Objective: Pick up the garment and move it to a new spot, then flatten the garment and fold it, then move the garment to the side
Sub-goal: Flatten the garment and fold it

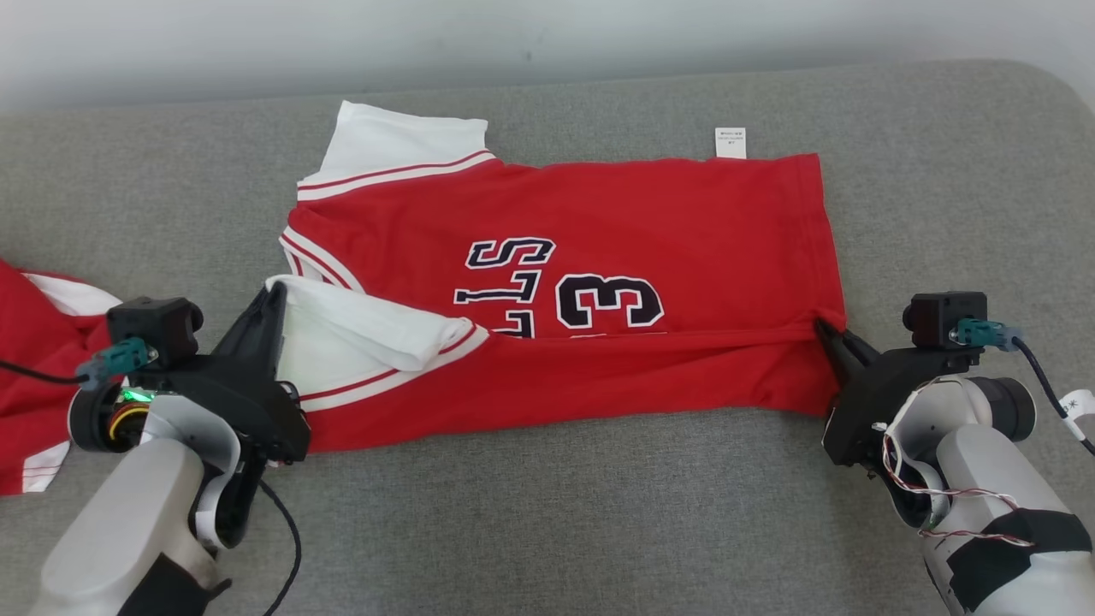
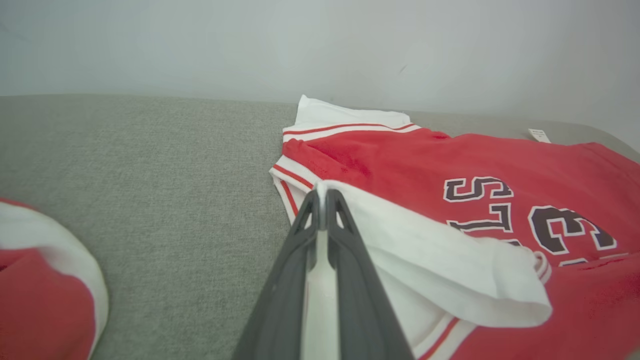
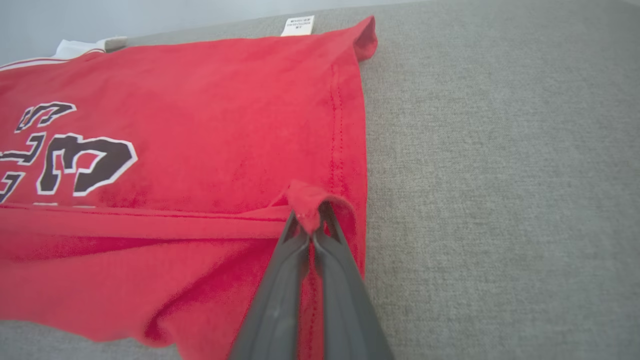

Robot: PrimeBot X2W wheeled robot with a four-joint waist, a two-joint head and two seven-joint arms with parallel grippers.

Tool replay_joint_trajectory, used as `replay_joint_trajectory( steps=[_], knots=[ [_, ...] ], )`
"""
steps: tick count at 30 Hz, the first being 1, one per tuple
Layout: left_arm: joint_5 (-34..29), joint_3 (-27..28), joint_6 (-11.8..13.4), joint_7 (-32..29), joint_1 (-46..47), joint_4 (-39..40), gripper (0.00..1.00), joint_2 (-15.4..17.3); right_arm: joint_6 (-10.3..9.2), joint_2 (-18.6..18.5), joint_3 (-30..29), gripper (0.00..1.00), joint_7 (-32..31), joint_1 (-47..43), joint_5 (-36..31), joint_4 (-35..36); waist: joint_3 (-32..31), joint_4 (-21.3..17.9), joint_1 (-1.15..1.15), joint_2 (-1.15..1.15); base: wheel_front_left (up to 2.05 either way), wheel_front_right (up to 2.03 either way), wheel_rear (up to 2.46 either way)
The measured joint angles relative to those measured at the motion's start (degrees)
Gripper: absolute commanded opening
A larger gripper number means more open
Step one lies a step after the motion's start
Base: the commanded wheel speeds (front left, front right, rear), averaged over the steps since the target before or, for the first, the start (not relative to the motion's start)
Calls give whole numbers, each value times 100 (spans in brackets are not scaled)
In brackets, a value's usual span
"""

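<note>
Red short-sleeved jersey garment [image 1: 599,222] with white sleeves and navy print lies lengthwise across the middle of the grey woven-fabric surface [image 1: 547,513]. Collar end is to the robot's left, hem [image 3: 345,125] to its right. The near long edge is lifted and turned over the body, with a crease running from the near white sleeve [image 1: 368,329] to the hem corner.

Left gripper [image 1: 275,295] is clamped on that sleeve's edge; the left wrist view has white cloth pinched between its closed fingers [image 2: 350,260]. Right gripper [image 1: 823,327] is clamped on a small red tuck at the hem.

My read is that this is the first lengthwise fold, mid-carry. To do it well:
- move both pinches toward the far edge at matched pace and height
- keep the cloth taut between them so the crease runs straight
- keep the sleeve tucked inside the fold
- lower onto the body first, then let go with both together

The right pinch looks thin, so a hard tug could slip it.

Hard to make out:
- the flap covers the lower part of the print
- can't tell how many layers either pinch holds
- second red-and-white garment [image 1: 34,359] at the robot's left is cut off by the frame edge
- text on the small white care label [image 1: 730,142] at the far edge is unreadable
</note>
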State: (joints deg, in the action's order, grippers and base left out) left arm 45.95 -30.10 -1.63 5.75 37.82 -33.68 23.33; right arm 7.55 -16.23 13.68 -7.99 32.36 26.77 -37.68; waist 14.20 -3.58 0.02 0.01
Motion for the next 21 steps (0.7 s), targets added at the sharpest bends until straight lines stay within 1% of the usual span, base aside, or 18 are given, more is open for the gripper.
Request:
replay_joint_trajectory(
  steps=[1,2,6,9,12,14,18,21],
  knots=[
    [0,0,0,0,0,0,100,0,0,0,0,62,0,0,0,0,0,0,0,0,0,0,0],
    [-9,-3,-33,104,34,-100,100,-45,0,-2,35,100,121,38,20,-79,-13,6,0,0,0,0,0],
    [-67,-14,-81,537,27,-366,100,-194,0,-88,85,100,546,29,151,-319,-146,51,-1,0,0,0,0],
    [-52,48,-81,724,-161,-339,100,-278,0,-234,19,100,783,-134,257,-376,-299,100,-2,-1,0,0,0],
    [-51,69,2,806,-533,-132,100,-337,0,-404,-65,100,932,-430,348,-378,-440,159,-2,-1,0,0,0],
    [-40,87,77,835,-801,66,100,-360,0,-448,-98,100,969,-613,360,-359,-506,210,-3,-1,0,0,0],
    [-60,100,289,864,-1302,388,100,-353,0,-397,-156,100,998,-856,449,-250,-520,287,-3,-1,0,0,0],
    [-94,77,357,879,-1509,442,100,-354,0,-305,-236,100,1036,-960,500,-215,-461,324,-2,-1,0,0,0]
  ],
)
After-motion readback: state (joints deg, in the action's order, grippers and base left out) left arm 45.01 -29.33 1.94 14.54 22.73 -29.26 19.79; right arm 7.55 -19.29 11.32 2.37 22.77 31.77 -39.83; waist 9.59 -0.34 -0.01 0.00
